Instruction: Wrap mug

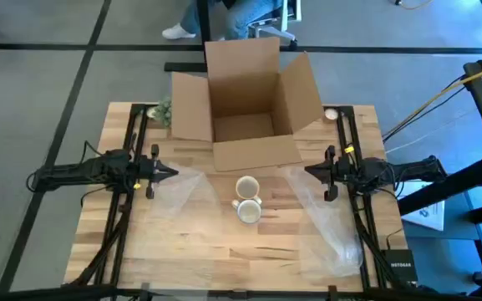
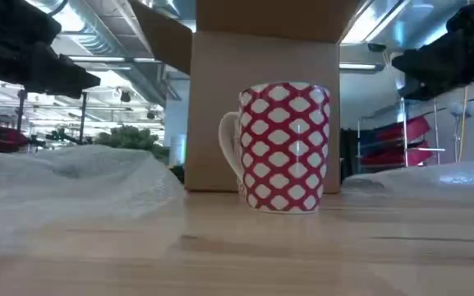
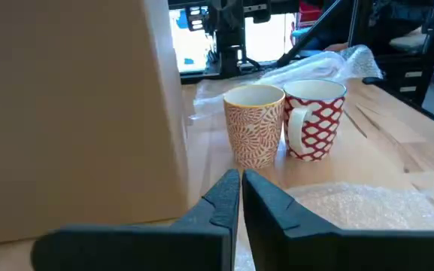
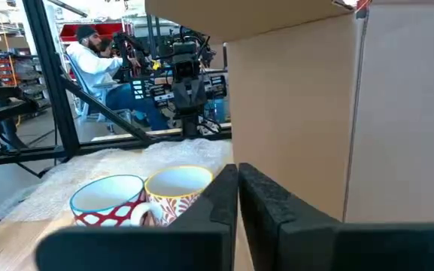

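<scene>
Two mugs stand upright on their bases, side by side at the table's middle: a red-and-white lattice mug (image 1: 249, 211) (image 2: 284, 146) (image 3: 316, 120) (image 4: 107, 200) nearer the front edge and an orange patterned mug (image 1: 247, 186) (image 3: 255, 125) (image 4: 177, 193) behind it. Sheets of clear bubble wrap lie flat to the left (image 1: 174, 194) (image 3: 367, 207) and right (image 1: 328, 213) of them. My left gripper (image 1: 172, 171) (image 3: 241, 184) hovers shut left of the mugs, touching nothing. My right gripper (image 1: 309, 171) (image 4: 237, 181) hovers shut to their right.
An open cardboard box (image 1: 245, 104) stands behind the mugs at the table's far middle, its front flap (image 1: 257, 153) folded down toward them. A small green thing (image 1: 162, 111) lies at the far left. A person (image 4: 89, 60) sits beyond the table.
</scene>
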Tool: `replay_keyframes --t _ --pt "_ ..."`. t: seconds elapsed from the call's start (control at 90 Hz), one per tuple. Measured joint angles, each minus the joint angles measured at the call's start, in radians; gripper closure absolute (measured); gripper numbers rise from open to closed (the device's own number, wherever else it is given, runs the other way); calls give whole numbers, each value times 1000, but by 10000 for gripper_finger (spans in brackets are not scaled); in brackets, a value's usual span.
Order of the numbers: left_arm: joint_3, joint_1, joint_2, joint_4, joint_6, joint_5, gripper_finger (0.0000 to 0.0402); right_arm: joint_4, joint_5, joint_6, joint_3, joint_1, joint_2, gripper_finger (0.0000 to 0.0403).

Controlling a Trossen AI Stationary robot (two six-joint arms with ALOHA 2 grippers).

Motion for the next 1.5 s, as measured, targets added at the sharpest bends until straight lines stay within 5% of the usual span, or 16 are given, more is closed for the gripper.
replay_keyframes --t 0.4,0.7,0.967,1.311,1.5 --pt "0 0 0 0 0 0 400 8 9 -1 0 0 0 402" --pt "0 0 0 0 59 0 400 10 -36 561 0 0 0 402" --pt "0 0 0 0 56 0 400 15 166 539 0 0 0 402" --pt "0 0 0 1 56 -3 400 -5 2 309 41 0 18 402" --pt "0 0 0 2 53 -4 400 -86 -18 284 185 0 177 402"
